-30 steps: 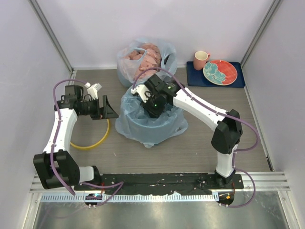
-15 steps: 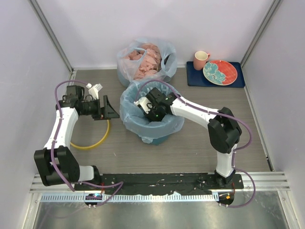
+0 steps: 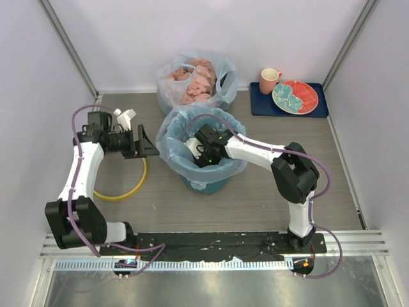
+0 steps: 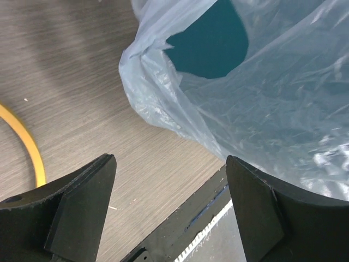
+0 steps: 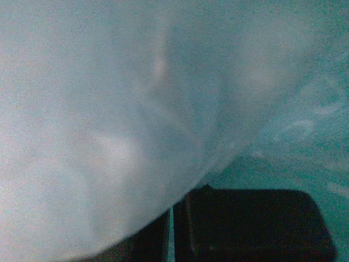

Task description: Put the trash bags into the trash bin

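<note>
The light-blue trash bag (image 3: 174, 135) lines the teal trash bin (image 3: 211, 187), its film bunched over the rim. My right gripper (image 3: 195, 152) is down inside the bin, jaws nearly together on the bag film (image 5: 109, 109), with the teal wall (image 5: 294, 164) behind; in the right wrist view the gripper (image 5: 170, 229) is half covered by film. My left gripper (image 3: 152, 143) is open and empty just left of the bin. In the left wrist view the gripper (image 4: 169, 207) faces the bag (image 4: 262, 109) and the teal bin (image 4: 210, 43).
A yellow ring (image 3: 121, 192) lies on the table left of the bin, also in the left wrist view (image 4: 24, 142). A clear bag of pink lumps (image 3: 195, 80) stands behind the bin. A pink mug (image 3: 269, 80) and plate (image 3: 295, 96) sit on a blue tray (image 3: 259, 103) at the back right.
My right gripper has gone down into the bin with the film. The bag that spread over the table has drawn in around the bin. The left arm barely moved.
</note>
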Motion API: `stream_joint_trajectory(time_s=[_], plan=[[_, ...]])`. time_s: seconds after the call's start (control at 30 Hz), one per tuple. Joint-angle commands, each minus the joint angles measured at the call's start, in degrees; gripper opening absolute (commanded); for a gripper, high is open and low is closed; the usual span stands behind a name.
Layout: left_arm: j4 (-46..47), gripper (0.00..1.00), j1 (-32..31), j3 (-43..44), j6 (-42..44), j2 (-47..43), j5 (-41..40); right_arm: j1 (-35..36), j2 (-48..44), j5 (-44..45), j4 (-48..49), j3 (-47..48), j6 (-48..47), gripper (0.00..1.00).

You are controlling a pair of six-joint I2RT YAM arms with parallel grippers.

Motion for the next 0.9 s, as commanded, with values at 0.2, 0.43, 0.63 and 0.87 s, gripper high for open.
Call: stream_joint_trajectory(time_s=[0.2, 0.43, 0.63, 0.87], plan=[[-3.35, 1.00, 1.17, 20.60, -0.15, -4.70, -7.51, 0.25, -8.09, -3.96, -5.51, 11.49, 0.84, 0.12], [5.01, 1.00, 2.05, 29.32, 1.38, -9.71, -8.08, 0.25, -14.33, -3.09, -7.54, 15.19, 2.07, 0.23], [-7.80, 1.00, -13.88, 40.21, 13.14, -3.77, -9.60, -2.82, -20.40, -3.70, -5.01, 20.99, 8.39, 0.35], [-21.00, 0.86, -39.15, 48.66, 22.92, 10.82, -30.69, -17.57, -29.19, -5.46, -0.33, 19.34, 20.00, 0.59]])
